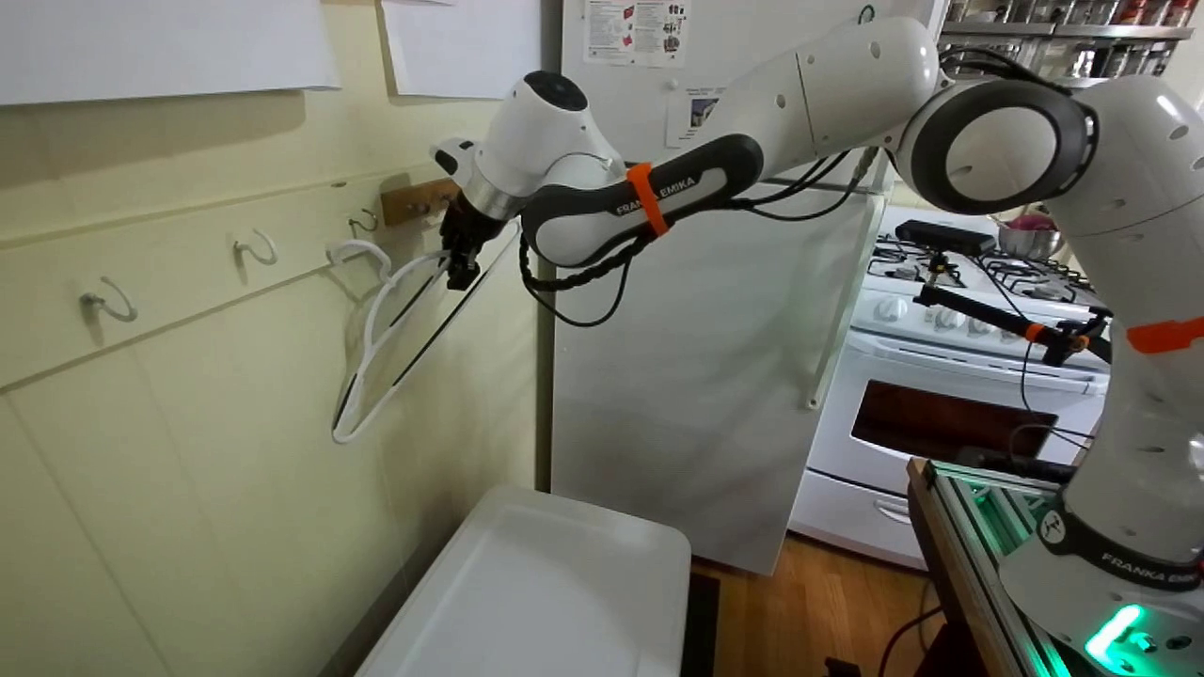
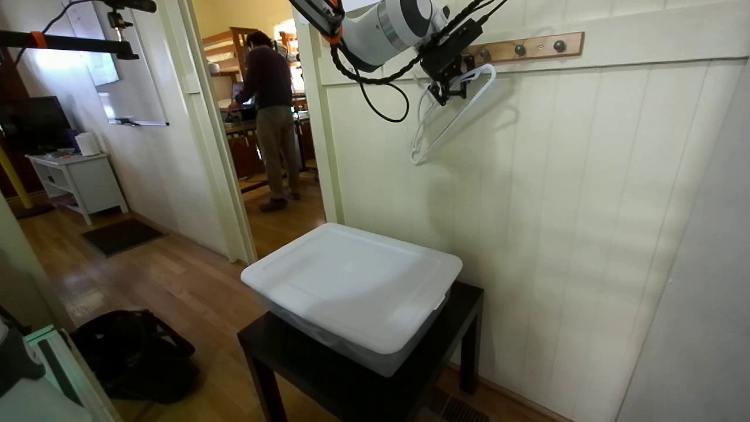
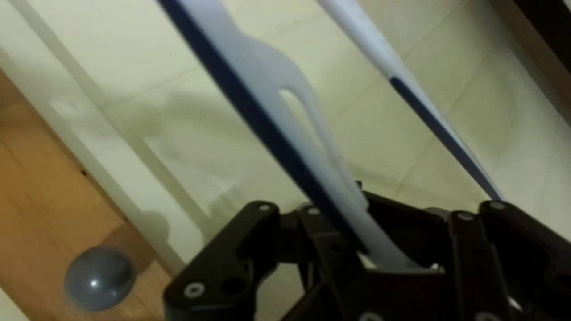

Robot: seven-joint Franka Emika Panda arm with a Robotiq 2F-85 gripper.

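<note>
The fingers point(image 1: 462, 273) are pinching the hanger point(image 3: 267, 80) by one sloping shoulder bar, which runs down into them through the middle of the wrist view. A thin bar probably suits a narrow pinch, and taking it there leaves the hook point(image 1: 356, 245) bare, jutting out at the upper left in an exterior view. The pinch sits to one side of the hook, which would explain why the hanger tips, one corner hanging toward the lower left there. The hanger is just in front of the wall point(image 1: 235, 470), near the rack point(image 2: 539, 48) and the wall hooks point(image 1: 267, 260); I cannot tell whether it touches any of them. The bin point(image 2: 357, 264), on a black side table point(image 2: 451, 328), is well below.

The arm point(image 1: 790, 103) stretches in from the right edge, its elbow bent high near the top, then slopes down leftward to a wrist turned so that the fingers point mostly downward. That raised reach puts the hanger close to the height of the rack and well above the bin. In the wrist view a knob point(image 3: 100, 278) of the rack shows at the lower left.
</note>
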